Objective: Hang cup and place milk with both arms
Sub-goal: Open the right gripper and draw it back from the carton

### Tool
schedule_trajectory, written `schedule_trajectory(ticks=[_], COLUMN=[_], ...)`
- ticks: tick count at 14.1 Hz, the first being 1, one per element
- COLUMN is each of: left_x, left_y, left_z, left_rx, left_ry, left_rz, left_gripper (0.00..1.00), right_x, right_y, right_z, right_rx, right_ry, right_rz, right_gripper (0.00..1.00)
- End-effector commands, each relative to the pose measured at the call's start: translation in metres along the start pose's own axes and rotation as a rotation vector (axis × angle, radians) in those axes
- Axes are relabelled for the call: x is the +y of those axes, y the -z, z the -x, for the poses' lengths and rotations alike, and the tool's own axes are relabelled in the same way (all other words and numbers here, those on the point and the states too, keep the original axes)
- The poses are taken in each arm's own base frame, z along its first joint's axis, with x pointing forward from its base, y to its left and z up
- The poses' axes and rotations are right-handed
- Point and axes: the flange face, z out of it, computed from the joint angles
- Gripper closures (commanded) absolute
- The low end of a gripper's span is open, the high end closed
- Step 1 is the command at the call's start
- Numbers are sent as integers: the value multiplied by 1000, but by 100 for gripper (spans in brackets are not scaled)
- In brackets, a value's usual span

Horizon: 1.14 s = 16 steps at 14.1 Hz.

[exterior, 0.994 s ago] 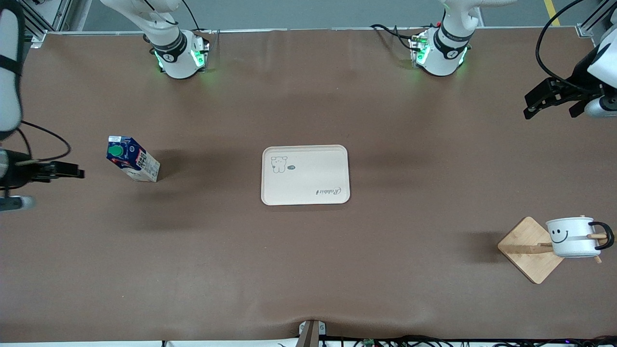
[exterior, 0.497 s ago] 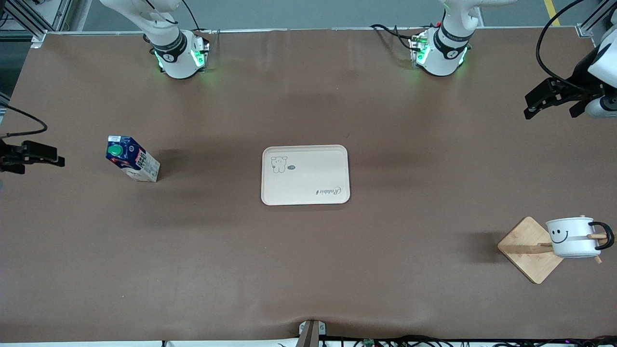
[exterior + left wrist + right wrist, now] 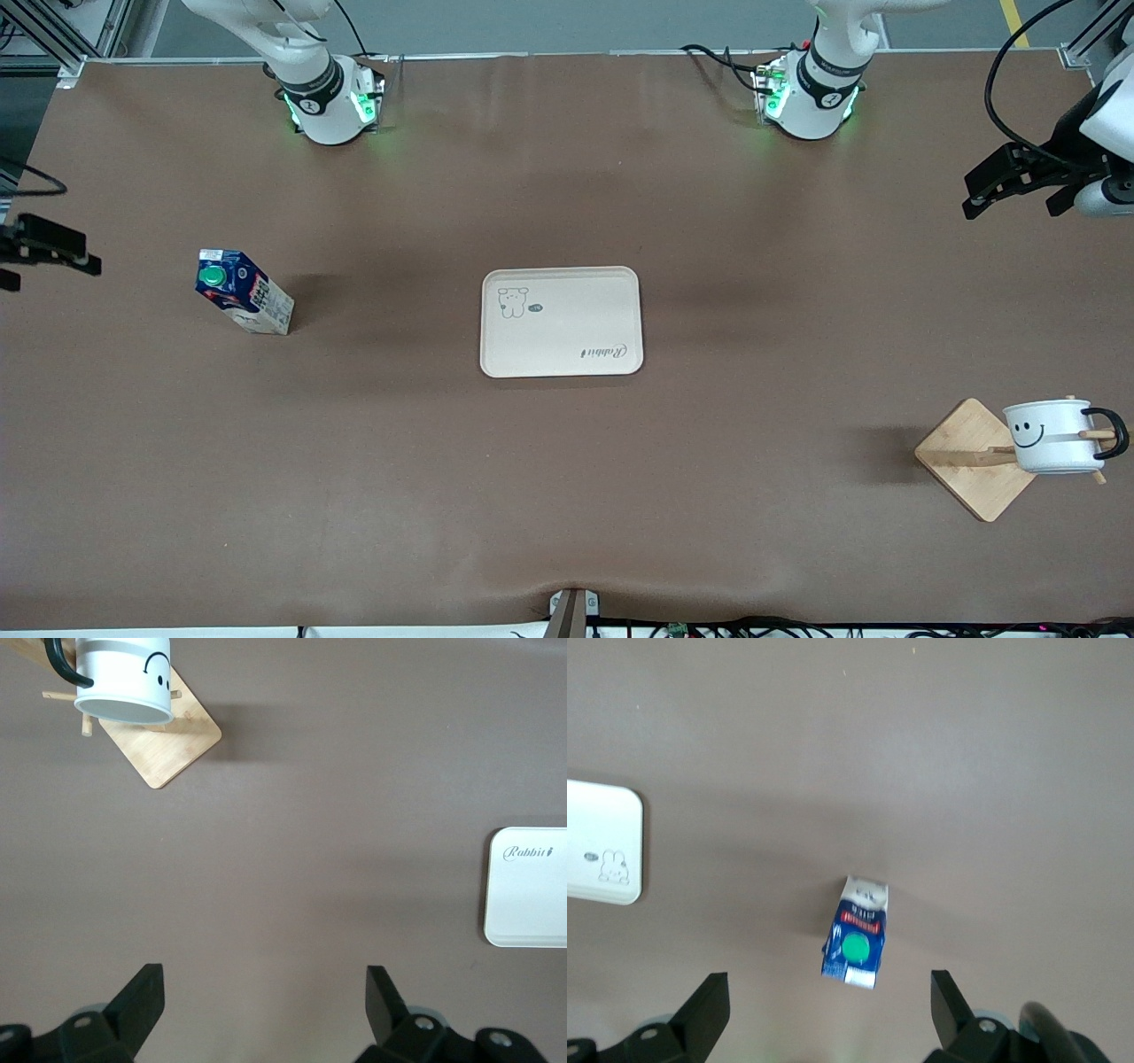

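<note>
- Front view: the milk [image 3: 242, 303] stands on the brown surface [image 3: 567, 496] toward the right arm's end, apart from the cream tray [image 3: 560, 322]. The cup [image 3: 1049, 436] hangs on a wooden rack [image 3: 961, 456] toward the left arm's end.
- Left wrist view: left end effector [image 3: 264, 997], fingers apart, empty, over bare surface near the cup.
- Right wrist view: right end effector [image 3: 830, 1003], fingers apart, empty, above the milk.

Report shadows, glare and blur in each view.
Front view: soft shadows beside the milk, tray and wooden rack; faint sheen on the table near the bases. Left wrist view: cup sharp, rack shadow soft. Right wrist view: slight blur; no glare.
</note>
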Motion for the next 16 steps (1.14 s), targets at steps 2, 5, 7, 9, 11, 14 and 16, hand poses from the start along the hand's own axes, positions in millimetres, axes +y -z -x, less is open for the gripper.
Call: schedule_trajectory(ticks=[2, 5, 7, 9, 11, 14, 16], left_x=[-1, 0, -2, -3, -4, -6, -8], left_y=[3, 4, 4, 2, 1, 1, 1], left_z=[3, 3, 3, 1, 0, -1, -1], left_rx=[7, 10, 10, 7, 6, 6, 6], left_ry=[-11, -13, -9, -11, -13, -17, -29], left_rz=[15, 15, 15, 15, 14, 14, 14], left_gripper=[0, 0, 0, 0, 0, 0, 0], right_x=[-7, -25, -17, -31, -39, -49, -48], right_y=[-1, 7, 7, 12, 65, 46, 43], right_z=[48, 68, 66, 60, 68, 74, 81], right_rx=[-18, -83, -69, -39, 66, -9, -21], right_ry=[-123, -205, -217, -188, -182, -162, -163], right_rz=[-17, -16, -24, -1, 18, 14, 14], right_gripper=[0, 0, 0, 0, 0, 0, 0])
